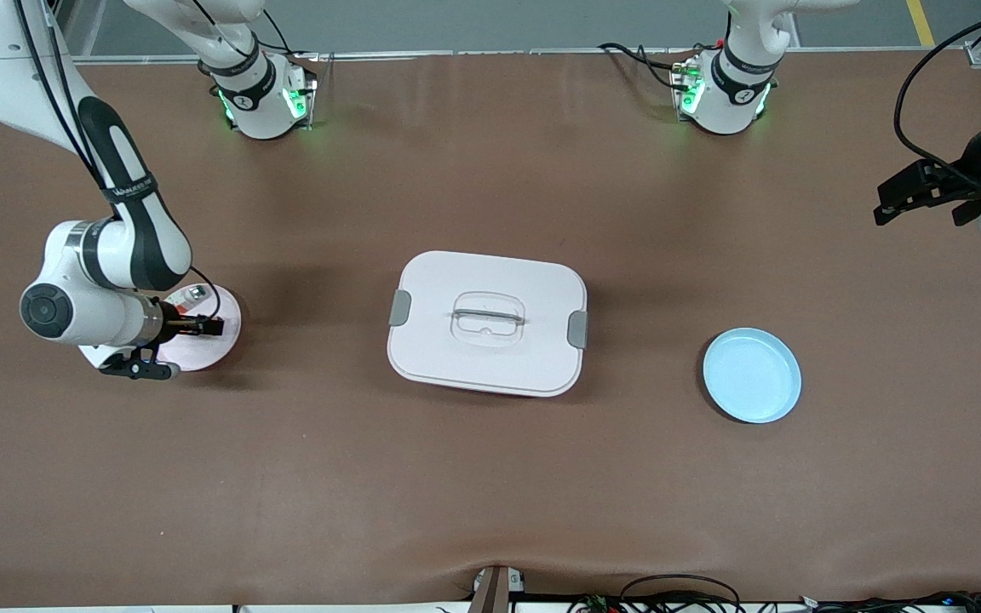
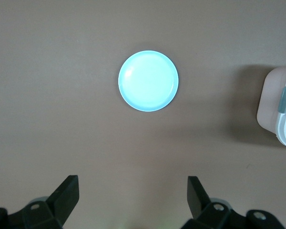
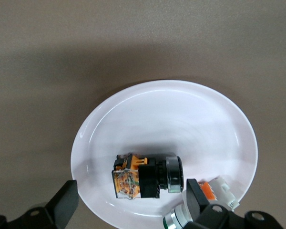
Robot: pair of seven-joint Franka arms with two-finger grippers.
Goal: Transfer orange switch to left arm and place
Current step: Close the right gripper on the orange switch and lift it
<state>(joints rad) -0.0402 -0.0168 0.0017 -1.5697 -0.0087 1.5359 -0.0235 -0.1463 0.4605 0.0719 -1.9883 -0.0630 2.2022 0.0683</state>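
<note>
The right gripper [image 3: 128, 202] hangs with its fingers [image 3: 64, 202] spread wide and gripping nothing, low over the pink plate [image 1: 222, 328] at the right arm's end of the table. The orange switch [image 3: 145, 175] lies on its side in that plate [image 3: 157, 114], between the spread fingers (a second, clear-and-silver switch [image 3: 214, 198] lies just beside it). The box [image 1: 488, 322] sits mid-table with its clasps shut. The left gripper [image 2: 133, 200] waits aloft, fingers likewise spread and bare, over the table near the blue plate [image 2: 148, 80], well apart from the box [image 2: 281, 112].
</note>
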